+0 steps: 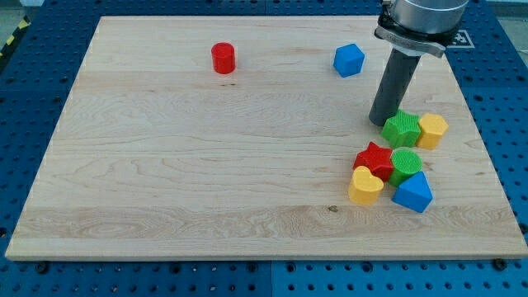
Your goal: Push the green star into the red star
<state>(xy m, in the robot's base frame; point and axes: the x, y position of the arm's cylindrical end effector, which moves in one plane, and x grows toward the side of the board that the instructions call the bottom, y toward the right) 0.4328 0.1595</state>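
The green star (pixel 403 129) lies at the view's right, touching a yellow hexagon block (pixel 433 130) on its right. The red star (pixel 373 157) lies just below and left of it, with a small gap between them. My tip (pixel 381 123) stands at the green star's upper left edge, close against it. The rod rises from there to the arm at the view's top right.
A second green, rounder block (pixel 406 165) touches the red star's right side. A yellow heart (pixel 365 186) and a blue triangle (pixel 412 193) sit just below them. A blue block (pixel 349 60) and a red cylinder (pixel 223 58) lie near the top. The board's right edge (pixel 474 132) is near.
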